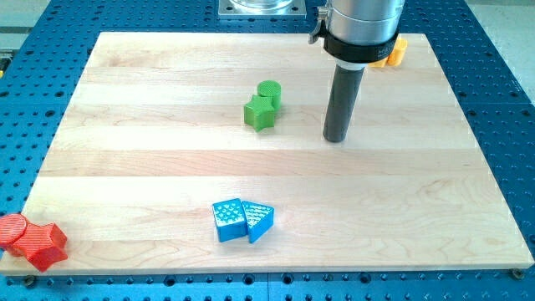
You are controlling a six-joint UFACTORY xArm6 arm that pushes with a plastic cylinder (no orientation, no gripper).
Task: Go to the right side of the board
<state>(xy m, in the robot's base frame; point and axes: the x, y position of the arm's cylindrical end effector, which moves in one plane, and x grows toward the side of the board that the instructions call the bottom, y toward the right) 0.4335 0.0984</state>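
My tip [335, 139] rests on the wooden board [435, 192], a little right of the board's middle and in its upper half. A green cylinder [269, 93] and a green star [259, 113] touch each other to the tip's left. A blue cube [227, 221] and a blue triangle [259, 220] sit together near the view's bottom, left of the tip. A red cylinder [14, 231] and a red star [45, 244] lie at the bottom left corner. An orange block [394, 52] shows at the top right, partly hidden behind the arm.
The arm's grey body [361, 25] hangs over the board's top edge. A blue perforated table [501, 92] surrounds the board on all sides. A metal mount [261, 8] sits at the view's top.
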